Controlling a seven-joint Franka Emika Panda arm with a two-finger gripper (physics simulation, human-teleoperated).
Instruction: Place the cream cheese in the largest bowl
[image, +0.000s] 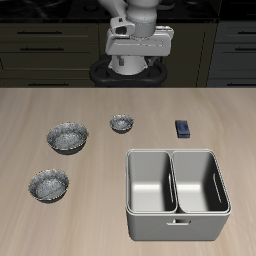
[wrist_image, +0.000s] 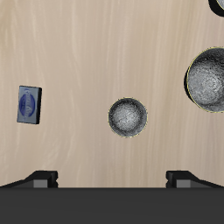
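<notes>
My gripper (wrist_image: 112, 178) hangs spread wide; small flat dark-blue cream cheese box (image: 183, 128) sits beside the double steel sink basin (image: 177, 192), near the littlest speckled bowl (image: 121, 123).

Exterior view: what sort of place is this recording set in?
Probably a simulated kitchen. A wooden table stands before dark cabinets with drawers, and on it lie speckled bowls, a steel two-part basin and a small cream cheese box.

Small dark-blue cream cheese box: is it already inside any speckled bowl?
No, the small dark-blue cream cheese box lies on the bare wooden table, apart from all bowls.
</notes>
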